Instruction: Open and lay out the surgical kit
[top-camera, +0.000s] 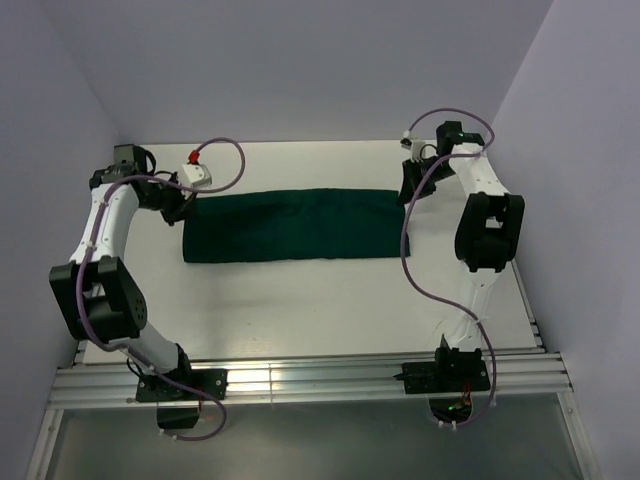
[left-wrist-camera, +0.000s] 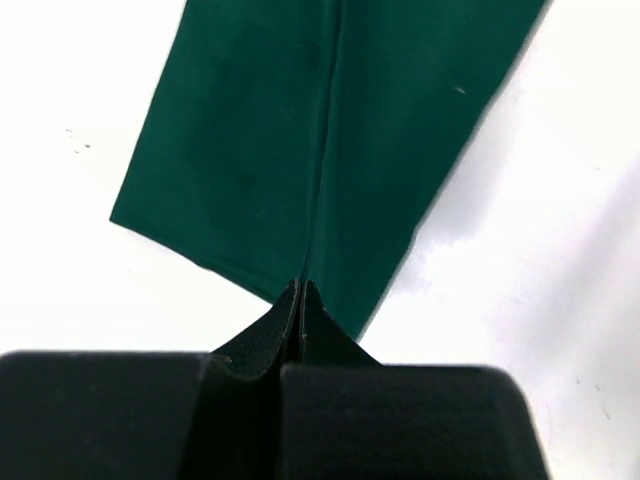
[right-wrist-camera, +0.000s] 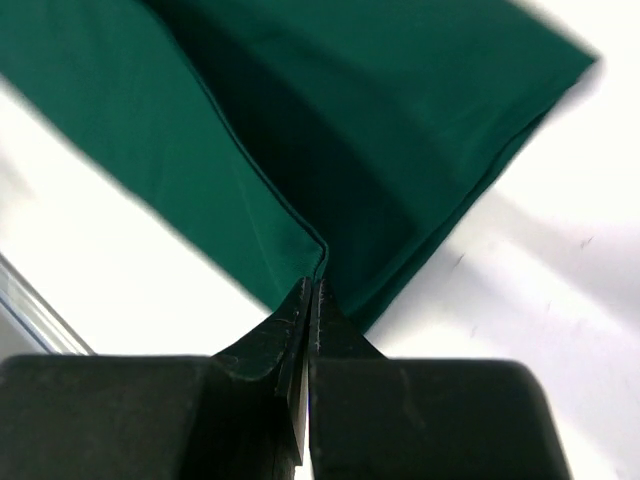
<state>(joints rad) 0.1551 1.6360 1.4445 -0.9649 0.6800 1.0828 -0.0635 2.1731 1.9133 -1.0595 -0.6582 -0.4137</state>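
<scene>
Noted cloth wrap (top-camera: 290, 225) folded in long strip mid-tabletop (top-camera: 330, 310); no contents in sight. Left tool (left-wrist-camera: 302, 292) pinched tight on left-end flap edge; right tool (right-wrist-camera: 313, 287) likewise at right end. Judged: unfolding not yet done, layout outstanding.

Folded green cloth wrap (top-camera: 288, 226) on white table (top-camera: 330, 300)

Two arms logged, left arm (top-camera: 105, 215) and right arm (top-camera: 487, 200): white shells are joined by bulky black joints. A thin purple cable (top-camera: 408, 255) is strung along each. Black base plates (top-camera: 185, 385) are noted. Fingers (left-wrist-camera: 262, 345) are matte black, wedge-tipped.
</scene>
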